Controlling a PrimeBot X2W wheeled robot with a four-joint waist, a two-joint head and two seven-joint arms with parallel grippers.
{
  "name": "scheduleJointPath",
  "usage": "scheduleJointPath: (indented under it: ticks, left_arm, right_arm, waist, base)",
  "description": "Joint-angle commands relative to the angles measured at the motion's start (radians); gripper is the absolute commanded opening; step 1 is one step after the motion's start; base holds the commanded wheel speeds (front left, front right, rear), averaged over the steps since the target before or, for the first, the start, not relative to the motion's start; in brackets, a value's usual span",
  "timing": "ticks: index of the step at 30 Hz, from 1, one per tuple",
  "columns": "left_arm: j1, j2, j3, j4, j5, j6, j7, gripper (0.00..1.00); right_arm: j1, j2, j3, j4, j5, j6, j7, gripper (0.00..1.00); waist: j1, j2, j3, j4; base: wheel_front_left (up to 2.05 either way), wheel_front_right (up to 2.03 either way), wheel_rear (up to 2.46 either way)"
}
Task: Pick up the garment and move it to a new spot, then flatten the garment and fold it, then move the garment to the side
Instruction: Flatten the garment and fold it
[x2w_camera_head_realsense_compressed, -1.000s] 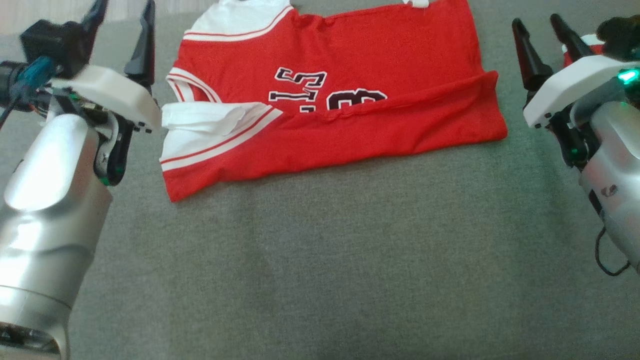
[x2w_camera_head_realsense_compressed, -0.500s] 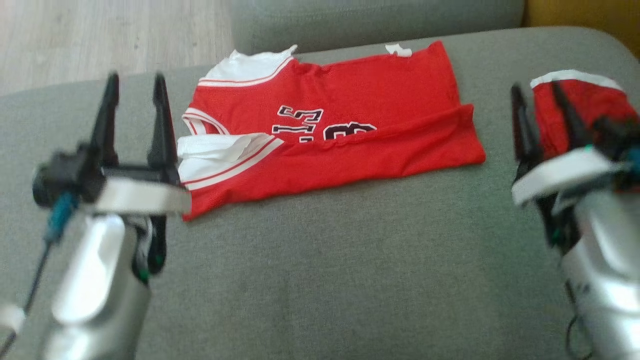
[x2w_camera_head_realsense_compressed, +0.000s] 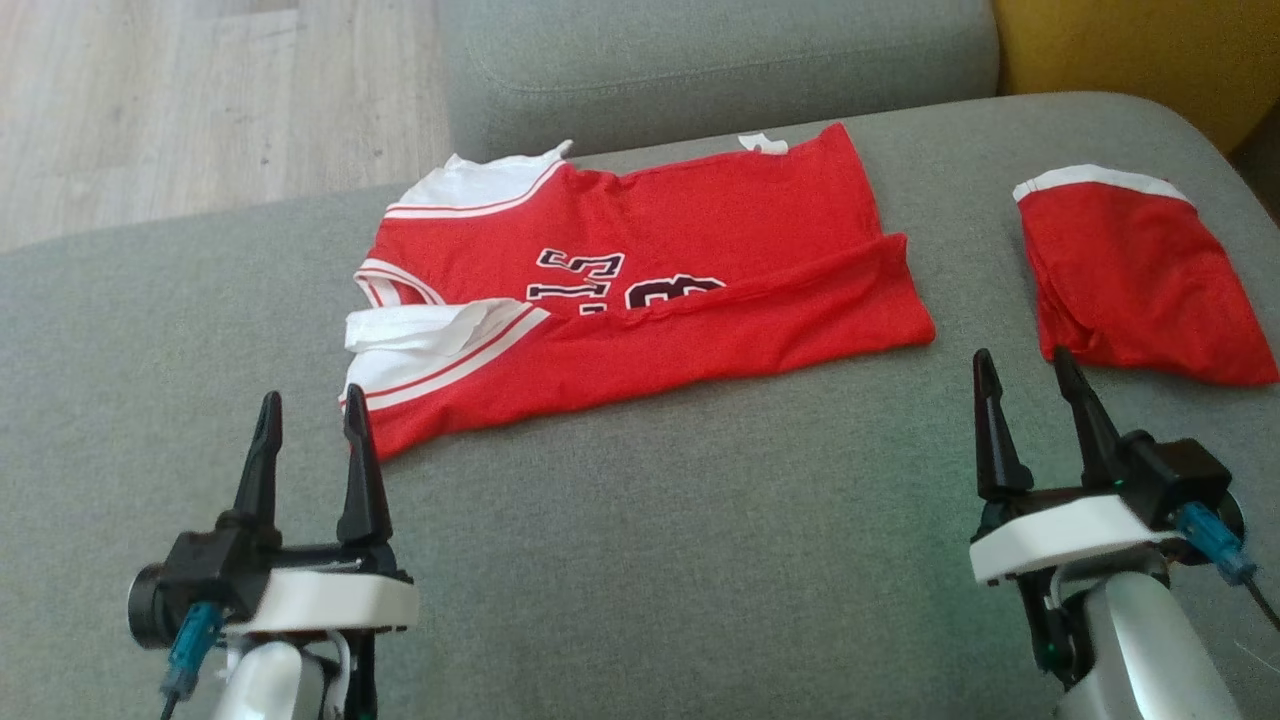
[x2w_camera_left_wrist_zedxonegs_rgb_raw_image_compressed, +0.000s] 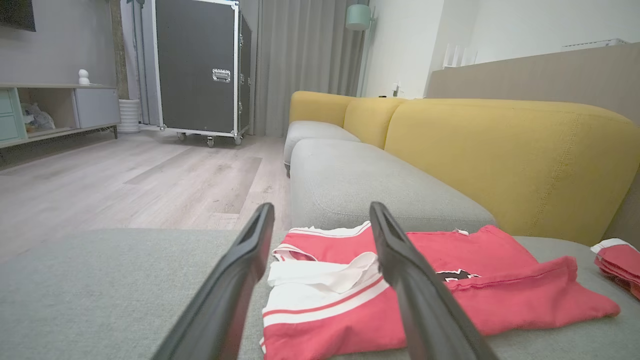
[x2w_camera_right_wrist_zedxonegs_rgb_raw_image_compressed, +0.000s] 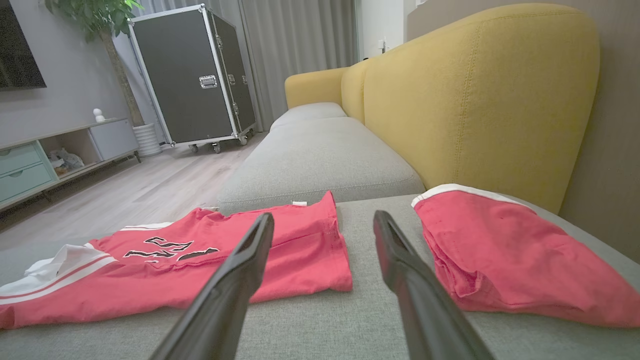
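Observation:
The garment (x2w_camera_head_realsense_compressed: 640, 310) is a red jersey with white trim and dark lettering, partly folded and lying flat on the grey sofa seat (x2w_camera_head_realsense_compressed: 640, 560); it also shows in the left wrist view (x2w_camera_left_wrist_zedxonegs_rgb_raw_image_compressed: 440, 290) and the right wrist view (x2w_camera_right_wrist_zedxonegs_rgb_raw_image_compressed: 200, 265). My left gripper (x2w_camera_head_realsense_compressed: 310, 420) stands open just short of the garment's near left corner, nothing between its fingers. My right gripper (x2w_camera_head_realsense_compressed: 1025, 370) is open too, over bare cushion to the right of the garment's near edge.
A second red piece with a white band (x2w_camera_head_realsense_compressed: 1130, 280) lies at the right, close beyond my right gripper (x2w_camera_right_wrist_zedxonegs_rgb_raw_image_compressed: 515, 265). Yellow backrest (x2w_camera_head_realsense_compressed: 1130, 60) behind it, wooden floor (x2w_camera_head_realsense_compressed: 200, 100) past the cushion's left edge. Another grey cushion (x2w_camera_head_realsense_compressed: 700, 70) lies beyond.
Both arms have drawn back toward me, away from the garment's sides, still open. The head camera has tilted up, so the backrest and second red piece came into view. The garment has not moved.

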Motion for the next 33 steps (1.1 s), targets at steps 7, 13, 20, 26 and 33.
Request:
scheduleJointPath:
  ticks: [7,13,20,26,33]
  left_arm:
    - [-0.074,-0.020,0.079,0.035,0.044,-0.015,-0.005,1.00]
    - [-0.187,-0.014,0.070,0.234,0.064,-0.018,0.021,1.00]
    - [-0.309,0.004,0.081,0.454,0.058,0.018,0.108,1.00]
    - [-0.375,0.023,0.078,0.586,0.055,0.033,0.176,1.00]
    - [-0.403,0.028,0.048,0.648,0.055,-0.002,0.215,0.00]
  right_arm:
    - [-0.043,0.014,0.033,-0.074,-0.014,-0.001,-0.006,1.00]
    - [-0.072,0.015,0.045,-0.087,0.012,-0.001,-0.006,1.00]
    - [-0.095,0.015,0.043,-0.092,0.016,-0.001,-0.006,1.00]
    - [-0.111,0.015,0.046,-0.103,0.029,-0.001,-0.006,1.00]
    - [-0.121,0.015,0.044,-0.084,0.037,-0.001,-0.006,1.00]
  waist:
    - [0.0002,-0.0001,0.047,-0.015]
    - [0.0002,-0.0001,0.112,-0.025]
    - [0.0002,-0.0001,0.171,-0.047]
    - [0.0002,-0.0001,0.200,-0.061]
    - [0.0002,-0.0001,0.200,-0.056]
  base:
    - [0.00,0.00,0.00]
    - [0.00,0.00,0.00]
    - [0.00,0.00,0.00]
    - [0.00,0.00,0.00]
    - [0.00,0.00,0.00]
